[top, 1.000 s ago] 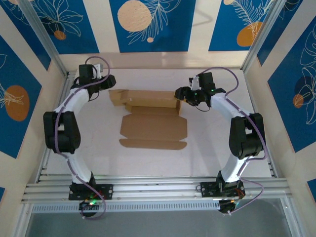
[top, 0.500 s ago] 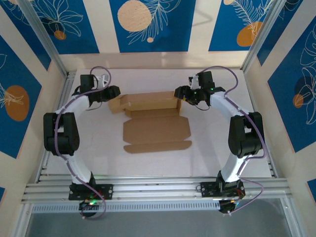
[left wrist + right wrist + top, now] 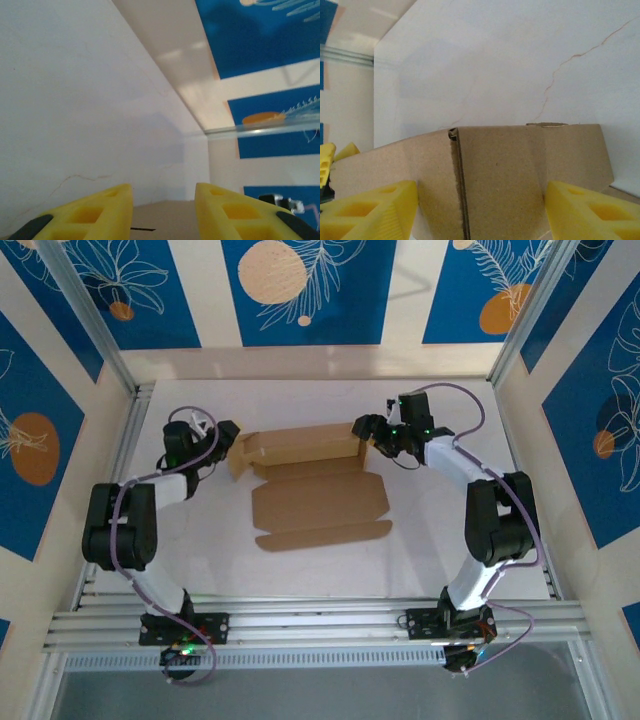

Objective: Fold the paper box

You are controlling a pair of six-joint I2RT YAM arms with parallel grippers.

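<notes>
The paper box [image 3: 318, 502] is brown cardboard lying partly folded mid-table, its back wall [image 3: 300, 447] raised and a front flap [image 3: 325, 535] lying flat. My left gripper [image 3: 228, 444] is at the wall's left end. In the left wrist view its yellow fingers [image 3: 107, 207] stand apart, gripper [image 3: 164, 192], with a slotted cardboard face [image 3: 165, 220] between them. My right gripper [image 3: 363, 434] is at the wall's right end. In the right wrist view the gripper [image 3: 481, 187] is wide open and straddles the box's folded end [image 3: 510, 175], which has a vertical seam.
White table [image 3: 430, 530] inside a frame of aluminium rails [image 3: 300, 620], with patterned blue and cream walls on three sides. The back wall is close behind the box. Bare table lies in front of the front flap.
My left arm has swung nearer and lower, bringing its gripper to the box's left end with the jaws narrowing. The box shifted slightly right. My right jaws widened a little.
</notes>
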